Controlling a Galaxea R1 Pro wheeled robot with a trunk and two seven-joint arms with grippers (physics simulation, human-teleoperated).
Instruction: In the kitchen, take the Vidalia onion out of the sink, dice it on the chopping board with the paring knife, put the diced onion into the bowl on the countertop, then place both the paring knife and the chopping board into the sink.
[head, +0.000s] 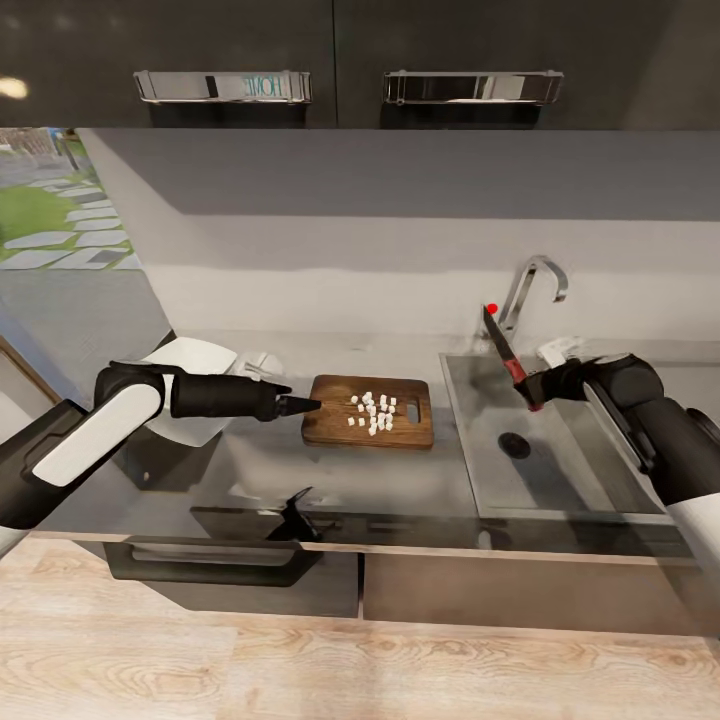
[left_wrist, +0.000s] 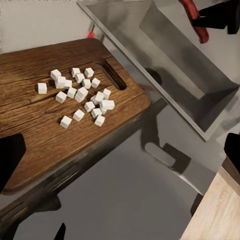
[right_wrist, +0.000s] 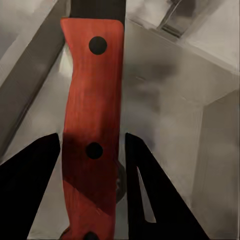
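Observation:
The dark wooden chopping board (head: 328, 428) lies on the glossy grey countertop (head: 390, 485), left of the sink (head: 570, 470). Several small white onion cubes (head: 372, 410) are heaped near its slot handle and look the same in the left wrist view (left_wrist: 82, 95). My left gripper (head: 302, 405) hovers at the board's left edge, fingers (left_wrist: 11, 160) spread wide, open and holding nothing. Over the sink basin, my right gripper (head: 533, 388) is shut on the paring knife (head: 503, 350), gripping the reddish handle (right_wrist: 92, 100) with the dark blade pointing up. The white bowl (head: 195, 358) sits behind my left arm, partly hidden.
A chrome tap (head: 528, 285) with a red knob (head: 491, 308) rises behind the sink, and the drain (head: 514, 446) shows in the basin floor. Dark wall cabinets (head: 300, 60) hang overhead. A drawer handle (head: 210, 578) juts out under the counter's wood edge.

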